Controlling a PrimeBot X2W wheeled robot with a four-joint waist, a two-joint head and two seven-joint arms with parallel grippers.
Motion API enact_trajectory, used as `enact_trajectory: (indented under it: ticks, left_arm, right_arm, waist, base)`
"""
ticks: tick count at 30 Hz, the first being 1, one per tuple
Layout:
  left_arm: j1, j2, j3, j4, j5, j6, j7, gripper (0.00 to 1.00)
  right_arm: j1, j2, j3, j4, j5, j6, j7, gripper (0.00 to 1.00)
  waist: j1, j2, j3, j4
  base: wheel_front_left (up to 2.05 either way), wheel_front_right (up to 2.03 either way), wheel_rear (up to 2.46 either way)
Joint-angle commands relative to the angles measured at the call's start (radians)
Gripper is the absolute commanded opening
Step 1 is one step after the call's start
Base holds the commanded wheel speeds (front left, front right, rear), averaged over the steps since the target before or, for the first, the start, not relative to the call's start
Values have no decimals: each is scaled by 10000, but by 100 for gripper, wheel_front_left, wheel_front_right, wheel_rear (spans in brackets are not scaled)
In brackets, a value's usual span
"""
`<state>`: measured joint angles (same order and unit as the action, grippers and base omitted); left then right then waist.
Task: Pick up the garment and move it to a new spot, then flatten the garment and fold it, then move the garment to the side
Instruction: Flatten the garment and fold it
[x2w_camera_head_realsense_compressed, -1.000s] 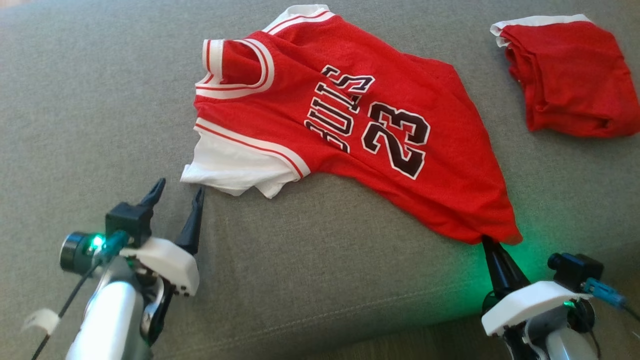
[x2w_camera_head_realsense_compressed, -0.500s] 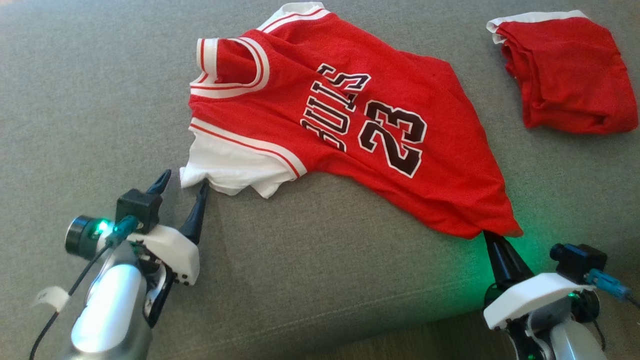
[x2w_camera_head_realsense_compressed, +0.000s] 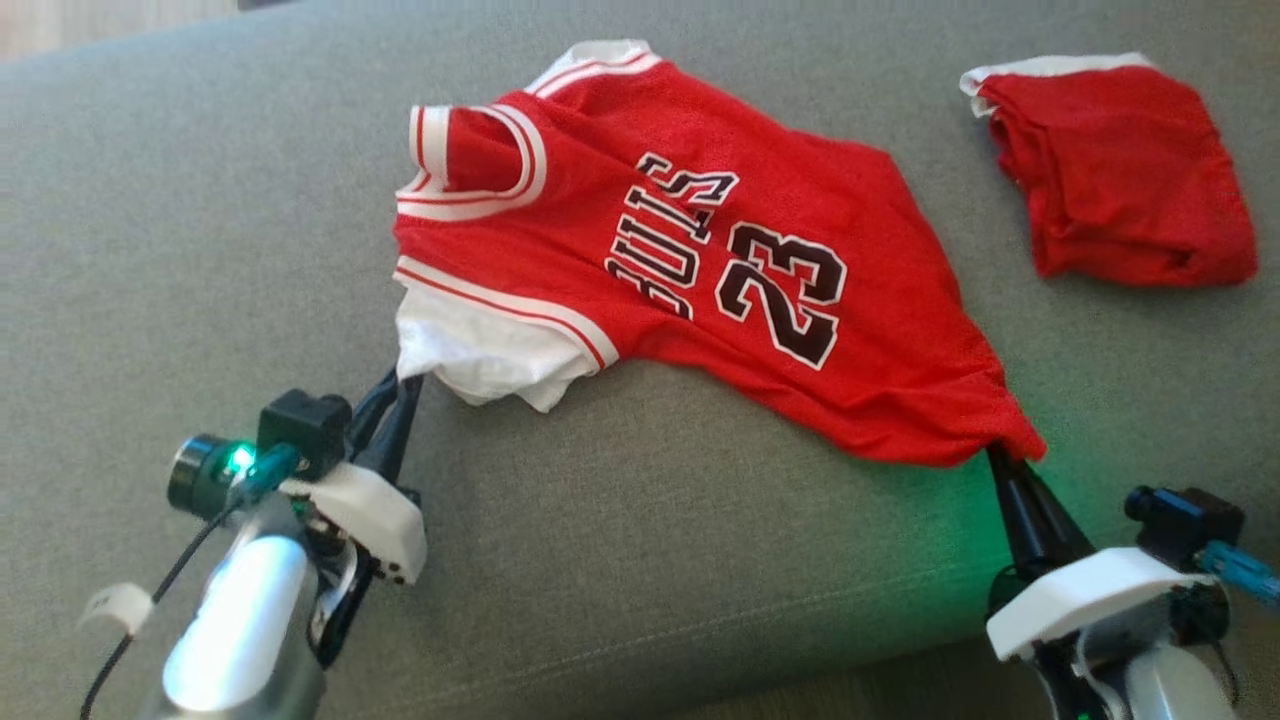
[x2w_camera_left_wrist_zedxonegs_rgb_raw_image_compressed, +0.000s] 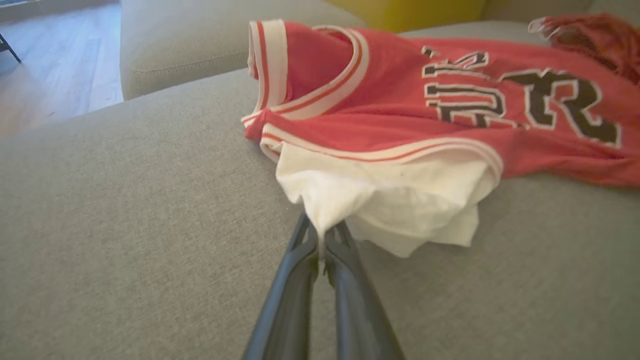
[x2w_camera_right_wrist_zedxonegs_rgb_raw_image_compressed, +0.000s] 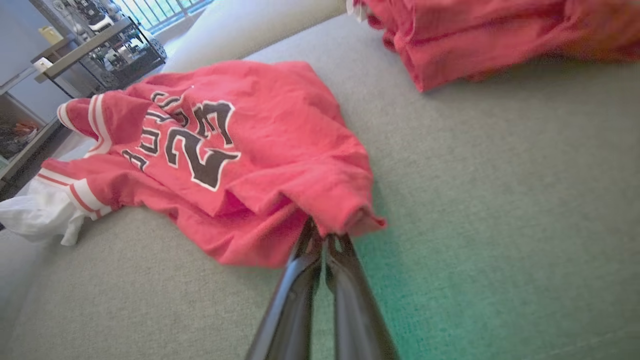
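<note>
The garment (x2w_camera_head_realsense_compressed: 700, 260) is a red jersey with white trim, black lettering and the number 23, plus a white sleeve, spread on a grey cushion. My left gripper (x2w_camera_head_realsense_compressed: 400, 385) is shut on the white sleeve's near corner (x2w_camera_left_wrist_zedxonegs_rgb_raw_image_compressed: 322, 220) at the jersey's left end. My right gripper (x2w_camera_head_realsense_compressed: 1000, 462) is shut on the red hem corner (x2w_camera_right_wrist_zedxonegs_rgb_raw_image_compressed: 345, 222) at the lower right. Both pinched corners are lifted slightly off the fabric surface.
A second red piece of clothing (x2w_camera_head_realsense_compressed: 1115, 170) lies folded at the far right of the cushion (x2w_camera_head_realsense_compressed: 200, 250). The cushion's front edge runs below both grippers. A wooden floor (x2w_camera_left_wrist_zedxonegs_rgb_raw_image_compressed: 50, 75) and a shelf (x2w_camera_right_wrist_zedxonegs_rgb_raw_image_compressed: 90, 45) lie beyond the sofa.
My left gripper moved forward to the white sleeve and closed on its corner. The right gripper kept its hold on the hem. The head camera shifted a little.
</note>
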<state>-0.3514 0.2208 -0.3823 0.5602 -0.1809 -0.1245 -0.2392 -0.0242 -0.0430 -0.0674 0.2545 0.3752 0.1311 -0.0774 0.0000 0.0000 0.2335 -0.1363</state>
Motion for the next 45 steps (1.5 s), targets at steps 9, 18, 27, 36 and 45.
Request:
enact_trajectory:
  ticks: [9,18,27,36,45]
  left_arm:
    - [848,1281,-598,-4735,-6070,-59,1327,0]
    - [-196,956,1650,-7662,-11596,1265,3276,0]
    - [-2861,628,2871,-7243,-12997,3799,3845,0]
    - [-6505,1150,2429,-4428,-11974,3892,3942,0]
    - [-10848,1506,1475,-1353,-10166,2628,3255,0]
  right_arm:
    - [-569,-72,-299,-2890,-799,-4,912,0]
    - [-2222,-1083,-833,-4616,-1144,-4,2543,0]
    - [-4511,-1891,-784,-4181,-1022,-4,3728,0]
    - [-7985,-2169,516,-1963,-899,-4,3864,0]
    - [-12328,-1775,1230,1236,-1738,-4,2629,0]
  waist:
    - [0,0,-1029,124]
    - [0,0,-1762,223]
    - [0,0,-1812,98]
    - [0,0,-399,-1]
    - [0,0,2040,242]
  base:
    - [0,0,0]
    - [0,0,0]
    - [0,0,0]
    - [0,0,0]
    - [0,0,0]
